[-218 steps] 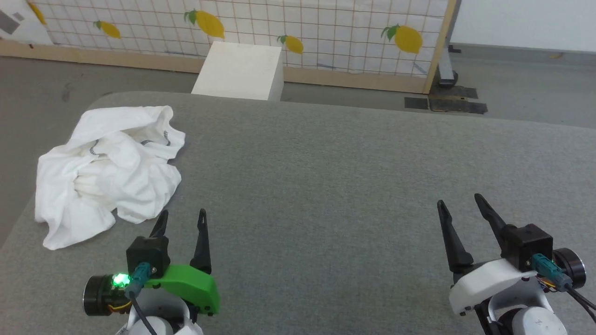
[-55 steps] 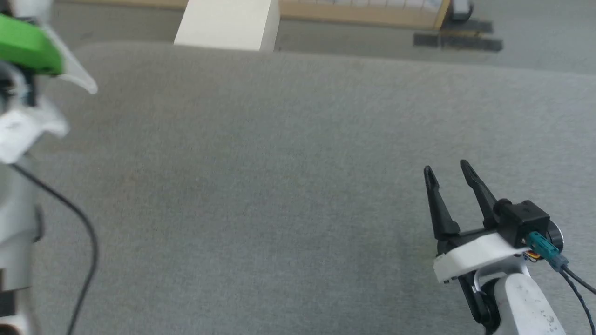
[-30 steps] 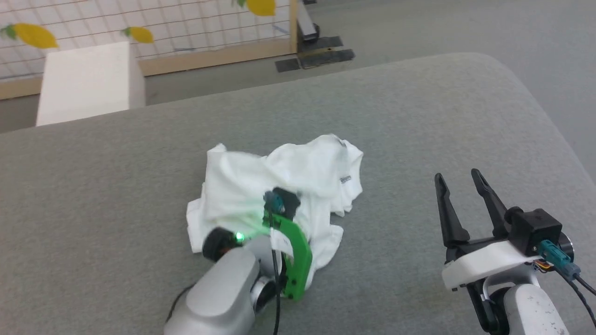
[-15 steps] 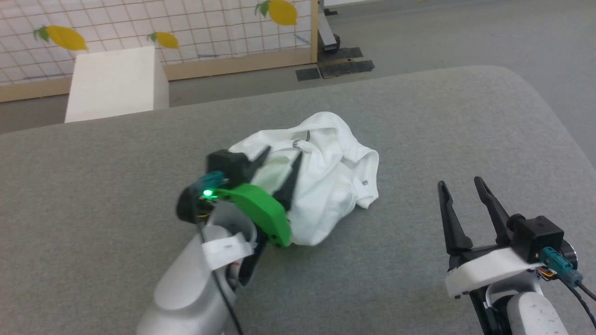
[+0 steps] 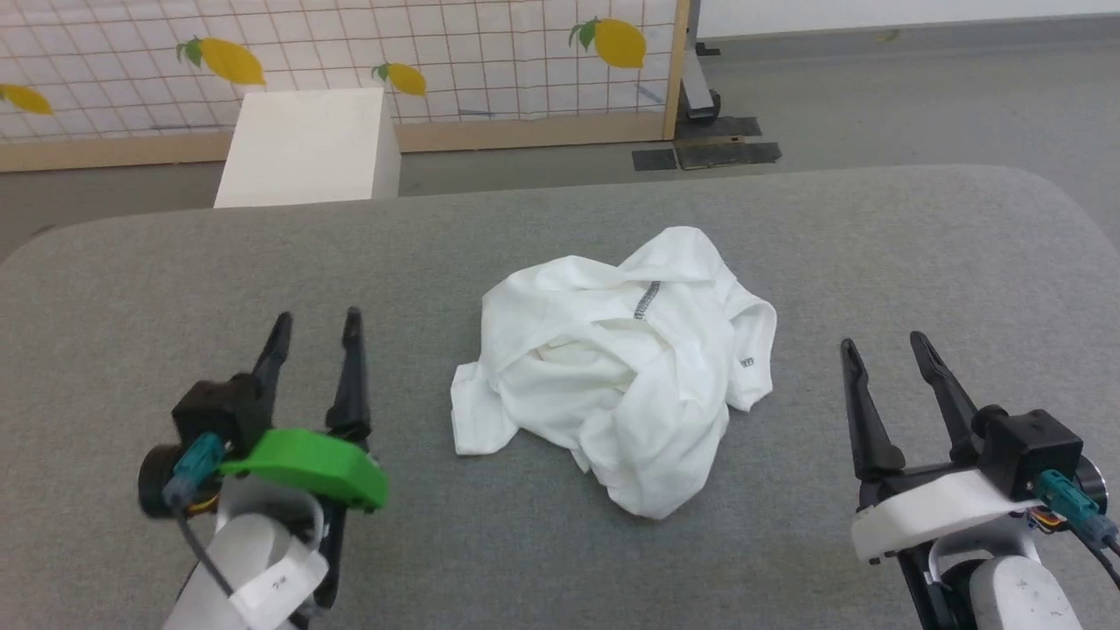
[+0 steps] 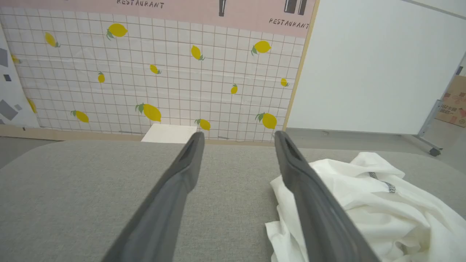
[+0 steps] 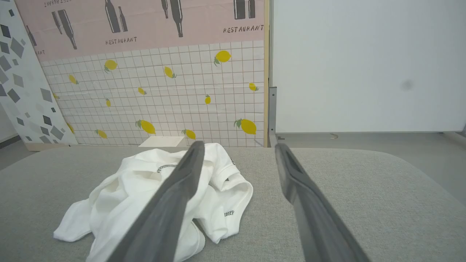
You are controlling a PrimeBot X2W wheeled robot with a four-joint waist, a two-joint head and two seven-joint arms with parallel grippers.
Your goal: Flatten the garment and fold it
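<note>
Half a second ago my left gripper [image 5: 317,318] was reaching over the garment [image 5: 612,367]. Now it sits drawn back at the lower left of the head view, well apart from the cloth, with bare grey padded surface [image 5: 525,236] between them. Its two dark fingers stand spread apart and grip nothing.

The garment is a crumpled white heap in the middle of the surface, lying between my two grippers and touching neither. A short run of dark grey stitching shows near the top of the heap, and a small dark mark sits close to its right edge. One corner of the cloth lies flatter at the lower left of the heap.

My right gripper [image 5: 883,343] rests at the lower right of the head view — fingers parted to about the same width, and empty. It is near the cloth but clear of it.

From my left wrist, the cloth lies to the right, and the right-hand finger crosses in front of its edge. From my right wrist it lies to the left, partly behind the left-hand finger.

Beyond the far edge of the surface a white box [image 5: 306,144] stands on the floor in front of a gridded panel [image 5: 490,44] printed with yellow lemons.
</note>
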